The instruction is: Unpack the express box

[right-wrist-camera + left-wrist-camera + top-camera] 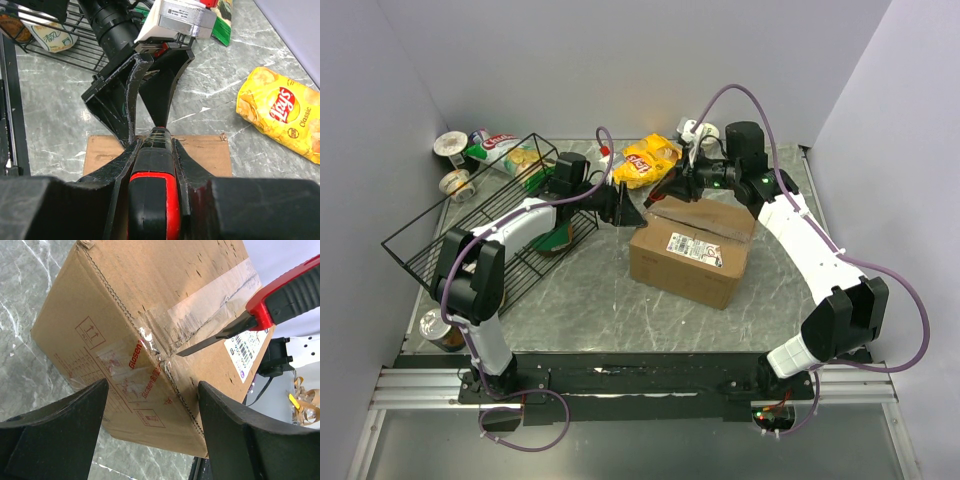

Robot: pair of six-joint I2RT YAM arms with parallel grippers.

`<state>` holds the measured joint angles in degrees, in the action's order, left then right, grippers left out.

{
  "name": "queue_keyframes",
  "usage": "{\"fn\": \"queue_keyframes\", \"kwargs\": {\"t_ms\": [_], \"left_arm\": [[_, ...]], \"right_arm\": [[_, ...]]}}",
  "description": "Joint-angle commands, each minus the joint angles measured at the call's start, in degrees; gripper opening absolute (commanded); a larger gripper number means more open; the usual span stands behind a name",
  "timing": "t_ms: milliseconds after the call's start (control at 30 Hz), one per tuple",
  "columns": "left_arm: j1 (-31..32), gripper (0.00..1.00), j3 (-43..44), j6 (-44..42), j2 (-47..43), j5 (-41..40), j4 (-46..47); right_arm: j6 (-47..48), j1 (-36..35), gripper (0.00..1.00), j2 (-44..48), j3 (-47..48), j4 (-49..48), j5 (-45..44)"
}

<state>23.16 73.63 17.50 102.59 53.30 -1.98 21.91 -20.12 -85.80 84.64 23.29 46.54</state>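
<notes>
Left gripper first: jaws spread wide, nothing between them. The express box sits just ahead of those fingers, and its near top edge and one printed side wall fill the left wrist view. You cannot tell from these views whether the left fingertips touch the cardboard; they look just short of it.

The box is closed, flaps down. The tape seam starts at the top edge in front of the left fingers and runs straight away from them across the top, alongside the white shipping label and toward the right arm's side. That seam is the long axis that matters.

Right gripper: jaws partly closed, clamped on the red-and-black utility knife. Handle sits between the right fingers and the blade points forward out of them, toward the left gripper. The blade tip is at the seam's end — right where the tape folds over the top edge, just beyond the left fingers' gap.

My read: the right arm is the working arm and the cut is not yet made. The blade lines up with the seam, so the cut likely drags back along it toward the right fingers, away from the left ones. Risk — the box slides with the blade, since the left jaws have no hold on it.
</notes>
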Motion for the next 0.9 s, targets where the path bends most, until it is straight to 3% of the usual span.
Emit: {"fn": "queue_keyframes", "kwargs": {"t_ms": [0,367,633,867], "left_arm": [[0.66,0.77,-0.5,-2.29,2.44,-4.26,-2.86],[0.66,0.77,-0.15,-2.38,2.88,-4.26,-3.12],[0.66,0.76,-0.15,-2.56,3.06,-6.01,-3.47],[0.66,0.76,0.73,-2.73,3.76,-8.47,-4.35]], "right_arm": [[1.73,-0.36,0.0,-0.24,1.76,-0.35,0.57],[3.4,-0.8,0.0,-1.12,1.67,2.02,-0.93],[7.35,-0.89,0.0,-3.93,9.04,13.69,-4.61],[8.94,-0.45,0.0,-3.76,10.9,18.11,-6.99]]}}
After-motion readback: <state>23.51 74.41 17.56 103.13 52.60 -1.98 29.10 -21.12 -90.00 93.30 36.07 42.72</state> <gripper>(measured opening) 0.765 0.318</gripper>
